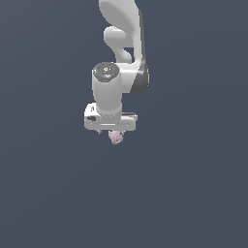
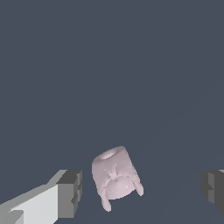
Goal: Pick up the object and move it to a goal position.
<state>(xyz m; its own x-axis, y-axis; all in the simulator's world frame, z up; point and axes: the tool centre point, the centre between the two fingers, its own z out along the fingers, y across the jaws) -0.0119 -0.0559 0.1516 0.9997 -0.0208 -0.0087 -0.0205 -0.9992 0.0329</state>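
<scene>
At the centre of what you are working on is the object (image 2: 114, 177), a small pale pink lumpy blob, roughly barrel-shaped, with a round flat face at one end and two short nubs sticking out at the other. In the wrist view it lies on the plain dark blue-grey floor (image 2: 109, 65), tilted, and it sits between the two dark grey finger pads (image 2: 72, 192) of the white robot gripper (image 2: 142, 190). It is much closer to one pad than to the other: a narrow strip of floor shows between the blob and the nearer pad, and a wide stretch of floor separates it from the far pad. Neither pad touches it.

The fingers stand wide apart, so nothing is gripped yet. This spread probably serves to let the pads pass down either side of the blob before closing.

In the exterior view, the pink blob (image 1: 116, 137) peeks out just below the white gripper (image 1: 111, 131), whose wide body hides little of it. You cannot tell from that view how high the fingertips are above the floor.

Above the gripper, the white robot arm (image 1: 121, 58) rises straight up out of the picture, with the hand pointing down over the blob. That vertical stance suits a top-down pick.

Because the blob is off-centre between the pads, closing may nudge it sideways first. No goal marker is visible in either view.
</scene>
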